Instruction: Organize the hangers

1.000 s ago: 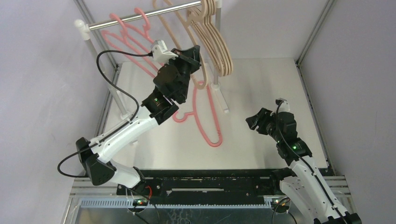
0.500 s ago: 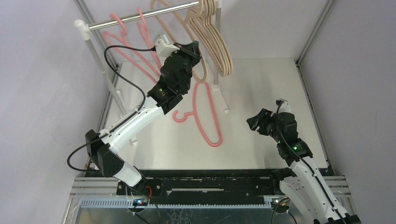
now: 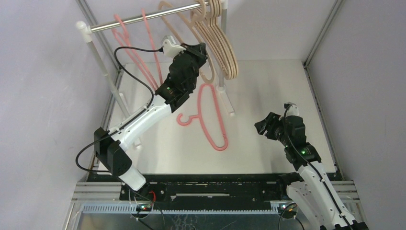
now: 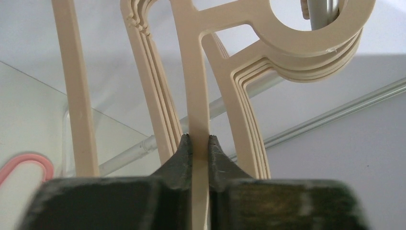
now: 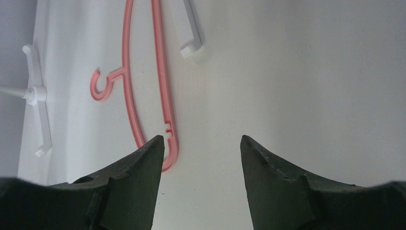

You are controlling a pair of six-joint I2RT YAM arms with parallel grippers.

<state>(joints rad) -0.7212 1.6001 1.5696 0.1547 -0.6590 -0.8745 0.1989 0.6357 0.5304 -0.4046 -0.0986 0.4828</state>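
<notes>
Near the table's right edge, the right gripper [image 3: 262, 126] hangs spread and empty. One pink hanger [image 3: 213, 125] lies mid-table, not yet hung. At the far edge, the left gripper [image 4: 200, 143] pinches a beige hanger [image 4: 196, 86] beside the beige stack [image 3: 226, 50] on the rail [image 3: 134, 19]; two pink hangers [image 3: 151, 40] hang leftward.

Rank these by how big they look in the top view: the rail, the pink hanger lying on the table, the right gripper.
1. Rail: the longest span, though it sits raised and nearer the camera, which may flatter it.
2. Pink hanger on the table.
3. Right gripper: clearly the smallest.
</notes>
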